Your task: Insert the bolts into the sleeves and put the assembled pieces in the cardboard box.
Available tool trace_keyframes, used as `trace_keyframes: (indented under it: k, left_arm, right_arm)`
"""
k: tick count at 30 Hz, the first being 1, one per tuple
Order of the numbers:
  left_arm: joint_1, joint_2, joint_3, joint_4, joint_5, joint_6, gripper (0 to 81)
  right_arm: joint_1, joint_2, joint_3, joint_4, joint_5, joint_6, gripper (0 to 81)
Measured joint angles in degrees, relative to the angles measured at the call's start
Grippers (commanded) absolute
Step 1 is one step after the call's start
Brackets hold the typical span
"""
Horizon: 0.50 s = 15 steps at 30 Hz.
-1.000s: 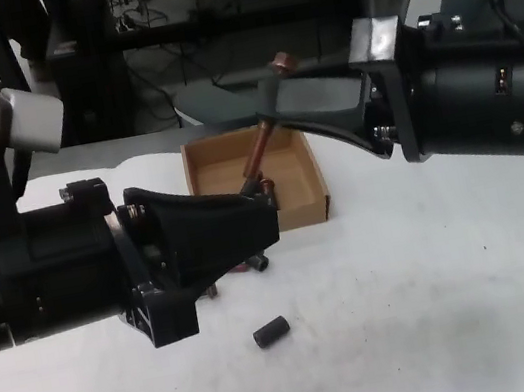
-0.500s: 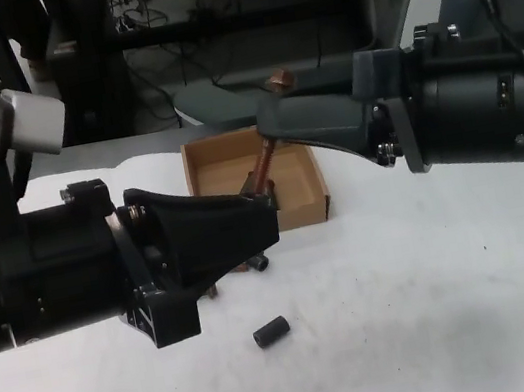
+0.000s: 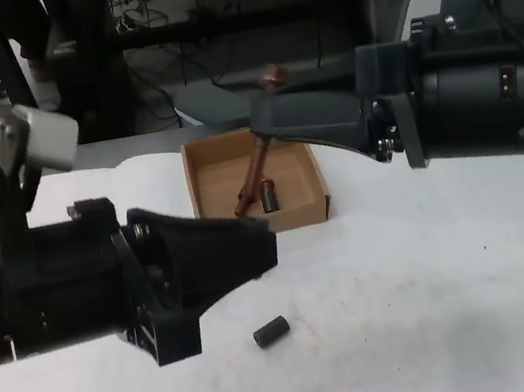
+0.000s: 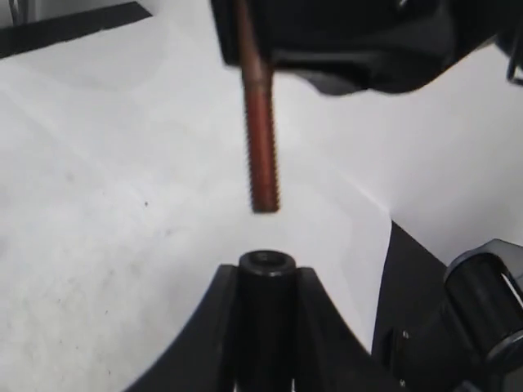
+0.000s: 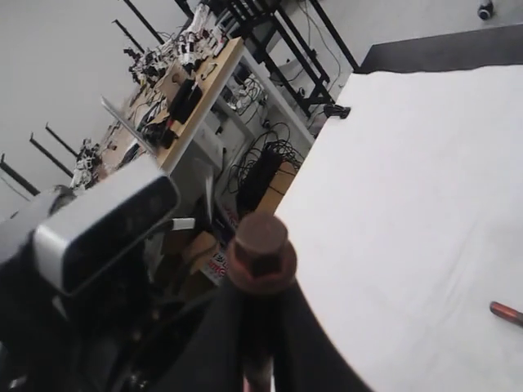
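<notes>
The bolt (image 4: 261,139) pinched in the right gripper (image 5: 258,343) was held above the sleeve (image 4: 265,265) clamped in the left gripper (image 4: 266,335), not yet inserted.

White-covered bench (image 3: 444,306), dark metal rack (image 3: 212,25), cluttered wooden desk (image 5: 200,82)

no legible text, no readable labels, numbers or signs on any surface
</notes>
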Motion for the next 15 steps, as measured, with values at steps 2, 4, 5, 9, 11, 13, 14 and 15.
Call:
trace_keyframes:
  k: [2, 4, 5, 9, 11, 13, 14, 15]
  left_arm:
    - [0.00, 0.00, 0.00, 0.57, 0.00, 0.54, 1.7]
    - [0.00, 0.00, 0.00, 0.95, -0.36, 0.61, 1.7]
    - [0.00, 0.00, 0.00, 0.94, -0.59, 0.72, 1.7]
    - [0.00, 0.00, 0.00, 0.94, -0.76, 0.69, 1.7]
    - [0.00, 0.00, 0.00, 0.43, -0.88, 0.69, 1.7]
    - [0.00, 0.00, 0.00, 0.04, -0.99, 0.50, 1.7]
    - [0.00, 0.00, 0.00, -0.05, -1.14, 0.47, 1.7]
    - [0.00, 0.00, 0.00, -0.03, -1.18, 0.49, 1.7]
  right_arm:
    - [0.00, 0.00, -0.21, 0.03, -0.01, -0.14, 0.6]
    - [0.00, 0.00, -0.26, 0.22, -0.01, -0.12, 0.6]
    - [0.00, 0.00, -0.26, 0.20, -0.01, -0.12, 0.6]
    - [0.00, 0.00, -0.30, 0.49, -0.17, -0.12, 0.6]
    - [0.00, 0.00, -0.30, 0.92, -0.31, -0.28, 0.6]
    - [0.00, 0.00, -0.30, 1.34, -0.43, -0.62, 0.6]
    - [0.00, 0.00, -0.30, 1.80, -0.42, -1.10, 0.6]
    - [0.00, 0.00, -0.30, 2.02, -0.42, -1.32, 0.6]
